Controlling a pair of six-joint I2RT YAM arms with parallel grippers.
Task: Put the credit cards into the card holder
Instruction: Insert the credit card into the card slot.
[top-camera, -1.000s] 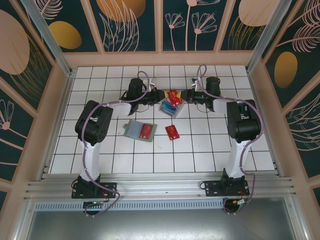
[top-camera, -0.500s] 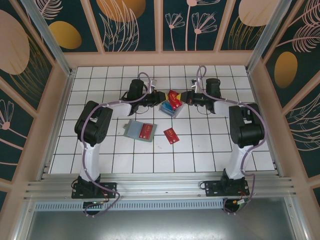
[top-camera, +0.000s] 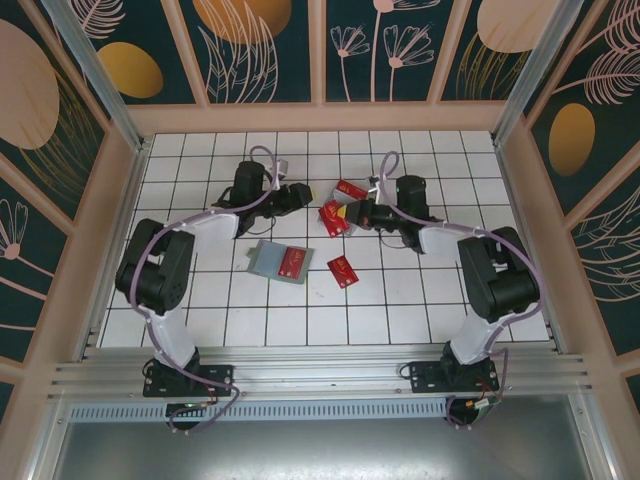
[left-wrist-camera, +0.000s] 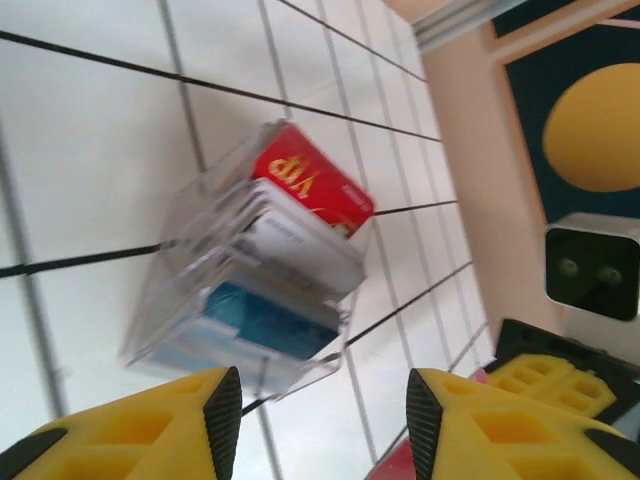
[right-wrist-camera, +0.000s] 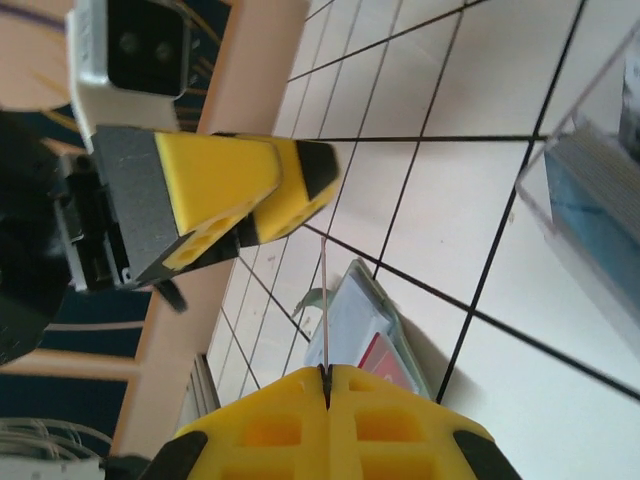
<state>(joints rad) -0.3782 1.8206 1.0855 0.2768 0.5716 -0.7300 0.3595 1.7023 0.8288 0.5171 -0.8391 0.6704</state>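
Entry: card transfer, right arm.

- A red credit card (top-camera: 331, 219) is being pinched in the right gripper (top-camera: 345, 213), with the fingers pressed fully together on it. In the right wrist view the card is being seen edge-on as a thin line above the closed fingertips (right-wrist-camera: 327, 372).
- The card holder (top-camera: 267, 258) is lying flat on the tiled table (top-camera: 400, 300), apart from the right gripper, toward the left arm's side and nearer the bases. A second red card (top-camera: 292, 264) is resting in its right-hand pocket. A third red card (top-camera: 344, 270) is lying loose on the tiles, nearer the bases than the right gripper.
- The left gripper (left-wrist-camera: 315, 400) is being held open and empty, with the clear tray (left-wrist-camera: 250, 270) just ahead of its fingertips. A VIP card (left-wrist-camera: 312, 185) is showing among the cards stacked in the tray.

Risks, as judged:
1. The card is being gripped by a narrow margin, so it could pivot or slip out on contact with the holder.
2. The holder looks soft and is not being pinned, so it could be pushed across the tiles rather than entered.
3. The card already in the holder could block the pocket, and the held card could be left lying on top.
4. The two grippers are working close together, so a finger clash or a knocked tray is possible.
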